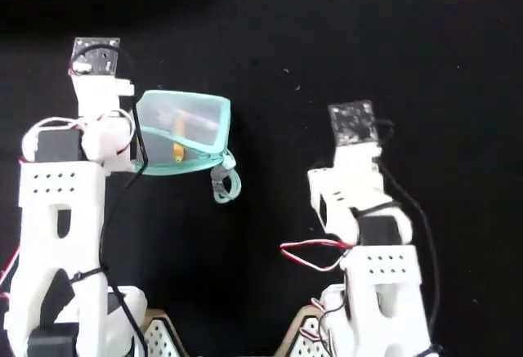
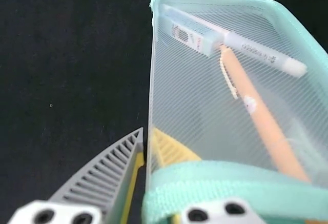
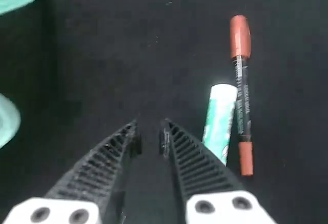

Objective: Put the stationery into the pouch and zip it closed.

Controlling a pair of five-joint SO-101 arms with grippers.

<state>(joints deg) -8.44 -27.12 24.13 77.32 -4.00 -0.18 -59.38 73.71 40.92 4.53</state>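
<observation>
With left fingers (image 2: 107, 170) pinching the pouch (image 1: 184, 128) wall at upper left in the high view, filling looks partway done, so next close your narrowly parted, empty right fingers (image 3: 102, 167) around the tube (image 3: 219, 119) beside the marker (image 3: 241, 90).

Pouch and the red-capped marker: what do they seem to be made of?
Pouch: translucent ribbed plastic or fine mesh, since the orange pen inside shows through. Its mint edging looks like woven fabric tape. Red-capped marker: probably hard plastic, with a smooth dark barrel and a dull cap.
</observation>
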